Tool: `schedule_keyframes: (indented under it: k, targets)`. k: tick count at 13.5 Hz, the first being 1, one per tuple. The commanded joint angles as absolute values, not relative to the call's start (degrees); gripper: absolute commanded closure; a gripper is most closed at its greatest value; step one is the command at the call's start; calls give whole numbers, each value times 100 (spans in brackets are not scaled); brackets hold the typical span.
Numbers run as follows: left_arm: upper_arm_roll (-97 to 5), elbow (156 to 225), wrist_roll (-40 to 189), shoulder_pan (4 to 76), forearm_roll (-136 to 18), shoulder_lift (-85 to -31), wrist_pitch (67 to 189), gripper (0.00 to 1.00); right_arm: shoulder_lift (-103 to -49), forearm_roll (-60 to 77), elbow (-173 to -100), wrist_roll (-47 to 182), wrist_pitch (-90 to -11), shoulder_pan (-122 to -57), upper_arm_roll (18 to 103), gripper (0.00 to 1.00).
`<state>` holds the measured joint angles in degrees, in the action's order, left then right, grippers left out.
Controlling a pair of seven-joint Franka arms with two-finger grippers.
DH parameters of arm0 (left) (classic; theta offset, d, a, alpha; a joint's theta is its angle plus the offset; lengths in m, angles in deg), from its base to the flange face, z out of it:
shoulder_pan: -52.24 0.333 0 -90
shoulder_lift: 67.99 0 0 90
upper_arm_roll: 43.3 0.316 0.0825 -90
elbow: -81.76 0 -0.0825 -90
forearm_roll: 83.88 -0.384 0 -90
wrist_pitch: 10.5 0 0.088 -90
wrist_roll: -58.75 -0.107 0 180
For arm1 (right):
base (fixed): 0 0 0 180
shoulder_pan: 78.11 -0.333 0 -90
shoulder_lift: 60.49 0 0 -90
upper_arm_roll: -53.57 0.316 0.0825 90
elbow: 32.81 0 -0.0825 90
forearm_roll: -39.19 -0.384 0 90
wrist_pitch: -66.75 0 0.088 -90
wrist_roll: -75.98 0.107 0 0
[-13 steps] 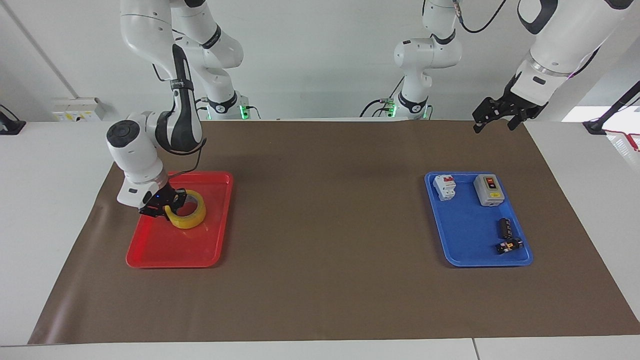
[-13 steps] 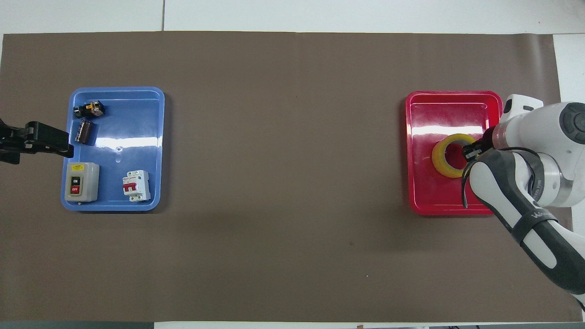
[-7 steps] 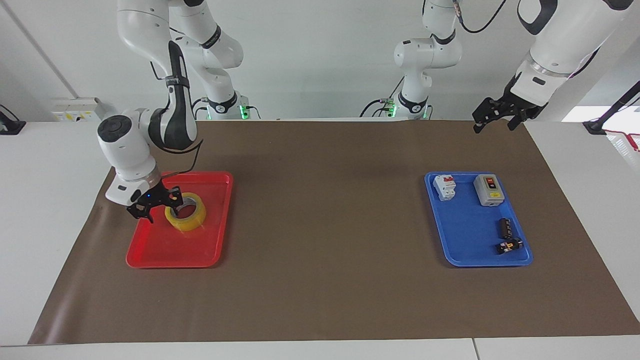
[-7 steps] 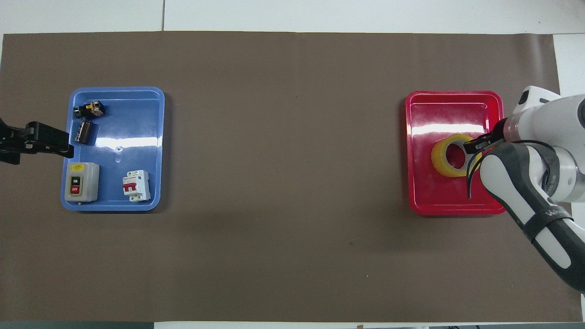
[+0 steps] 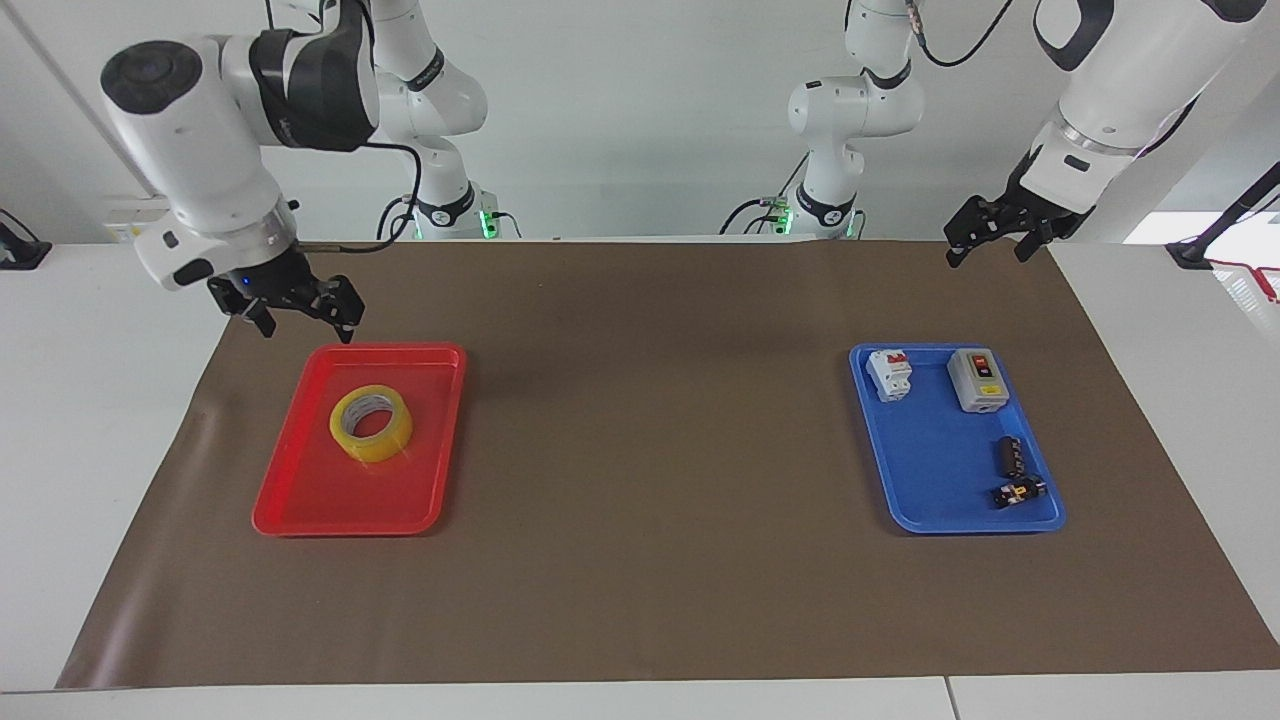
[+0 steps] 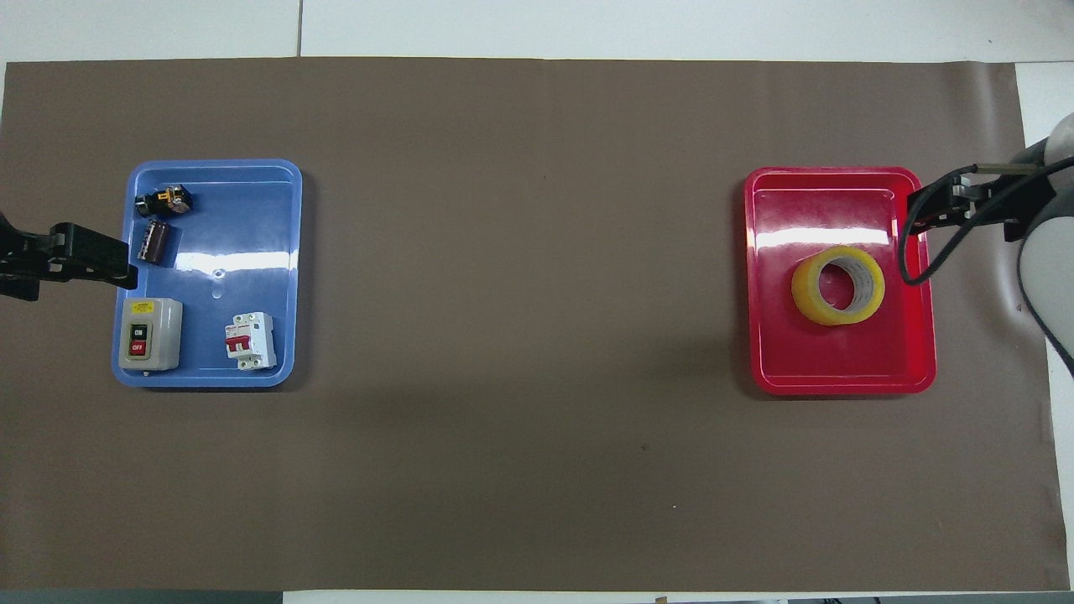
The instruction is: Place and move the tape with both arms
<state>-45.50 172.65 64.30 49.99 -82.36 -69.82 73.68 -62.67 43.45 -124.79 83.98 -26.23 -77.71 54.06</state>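
The tape point(image 5: 371, 423), a yellow roll with a white core, lies flat in the red tray point(image 5: 300, 500) toward the right arm's end of the table. It also shows in the overhead view point(image 6: 837, 285), in the tray point(image 6: 839, 369). My right gripper point(image 5: 305, 322) is open and empty, raised well above the tray's rim at the right arm's end point(image 6: 919, 214), apart from the tape. My left gripper point(image 5: 988, 250) is open and empty, and waits raised by the blue tray's outer edge point(image 6: 92, 262).
A blue tray point(image 5: 935, 505) toward the left arm's end holds a white breaker point(image 5: 889, 373), a grey on/off switch box point(image 5: 976, 379) and two small dark parts point(image 5: 1012, 470). A brown mat point(image 5: 650, 450) covers the table. The bases of my two arms stand at the robots' edge.
My right gripper has let go of the tape, opened and risen up and away from the red tray. The tape has settled flat in the tray. The left arm has not moved.
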Motion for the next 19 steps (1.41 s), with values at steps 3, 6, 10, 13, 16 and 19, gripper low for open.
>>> schedule_keyframes:
  k: [3, 6, 10, 13, 16, 19]
  targets:
    - [-4637, 17423, 6298, 5004, -8309, -7072, 7677, 0, -5978, 4017, -11949, 8539, -1738, -7610, 5427, 0]
    - [-4628, 17414, 5911, 5013, -8309, -7063, 7704, 0, -5671, 4007, -12544, 8399, -1825, -7662, 5436, 0]
    - [-4620, 17414, 5954, 5040, -8309, -7063, 7774, 0, -5680, 4068, -12527, 8328, -1903, -7680, 5462, 0]
    - [-4620, 17423, 5893, 5066, -8309, -7063, 7722, 0, -5768, 4192, -12386, 7836, -1904, -7680, 5471, 0]
    - [-4620, 17423, 5910, 5066, -8309, -7063, 7677, 0, -5777, 4174, -12316, 7809, -1807, -7680, 5462, 0]
    - [-4620, 17423, 5911, 5066, -8309, -7072, 7677, 0, -5785, 4148, -12289, 7774, -1754, -7671, 5462, 0]
